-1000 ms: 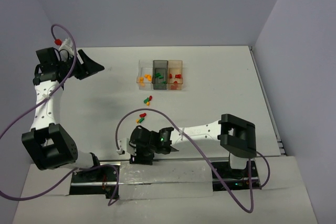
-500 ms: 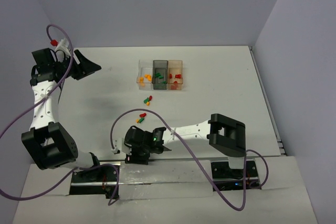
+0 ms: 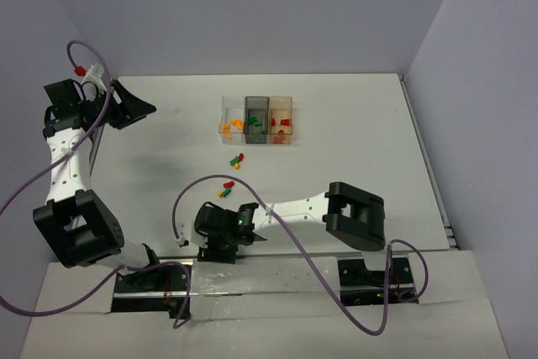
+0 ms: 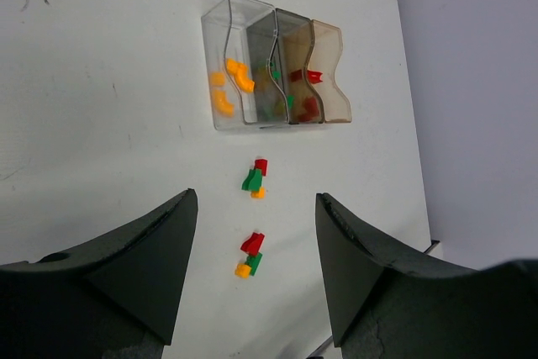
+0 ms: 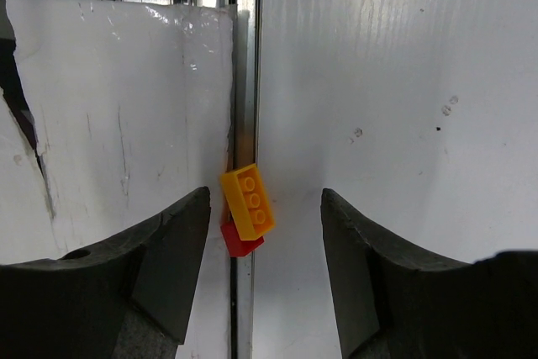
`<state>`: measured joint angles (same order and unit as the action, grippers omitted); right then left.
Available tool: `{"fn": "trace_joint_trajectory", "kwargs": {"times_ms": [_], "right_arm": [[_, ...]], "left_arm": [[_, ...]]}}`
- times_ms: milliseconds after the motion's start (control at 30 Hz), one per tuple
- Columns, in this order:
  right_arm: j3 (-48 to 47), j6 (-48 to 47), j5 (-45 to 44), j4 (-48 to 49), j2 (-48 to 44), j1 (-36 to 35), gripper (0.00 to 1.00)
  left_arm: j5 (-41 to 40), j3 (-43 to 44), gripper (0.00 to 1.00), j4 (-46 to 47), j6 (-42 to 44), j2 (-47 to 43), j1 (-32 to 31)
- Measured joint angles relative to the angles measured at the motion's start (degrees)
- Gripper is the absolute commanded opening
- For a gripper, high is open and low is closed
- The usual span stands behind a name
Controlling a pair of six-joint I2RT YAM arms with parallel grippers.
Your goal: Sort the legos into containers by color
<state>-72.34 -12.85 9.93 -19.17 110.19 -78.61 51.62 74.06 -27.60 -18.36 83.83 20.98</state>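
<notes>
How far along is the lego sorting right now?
Done: orange bricks sit in the clear bin, green ones in the dark bin, red ones in the amber bin. In hand: nothing; the right gripper hangs open over an orange brick and red brick by the metal rail. Remaining: those, plus two loose clusters.

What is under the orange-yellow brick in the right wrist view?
A red plastic brick pokes out beneath the lower end of the orange-yellow plastic brick. The rest of it is covered, so its shape cannot be told.
</notes>
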Motion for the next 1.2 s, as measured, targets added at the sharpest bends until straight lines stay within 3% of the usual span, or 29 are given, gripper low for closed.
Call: {"fn": "trace_joint_trajectory", "kwargs": {"times_ms": [233,500,700,1033,1200], "right_arm": [[0.0,1.0,0.4,-0.6,0.0,0.2,0.61],[0.0,1.9,2.7,-0.6,0.3,2.1,0.43],[0.0,2.8,5.1,-0.6,0.4,2.9,0.35],[0.0,3.5,5.5,-0.2,0.4,4.2,0.33],[1.7,3.6,3.1,2.9,-0.2,9.1,0.34]], "left_arm": [[0.6,0.1,0.67,0.0,0.1,0.7,0.5],[1.1,0.5,0.67,0.1,0.1,1.4,0.6],[1.4,1.1,0.67,1.0,-0.5,3.1,0.8],[1.8,1.4,0.67,1.5,-0.8,4.1,0.9],[1.9,1.4,0.67,1.8,-0.8,4.1,0.9]]}}
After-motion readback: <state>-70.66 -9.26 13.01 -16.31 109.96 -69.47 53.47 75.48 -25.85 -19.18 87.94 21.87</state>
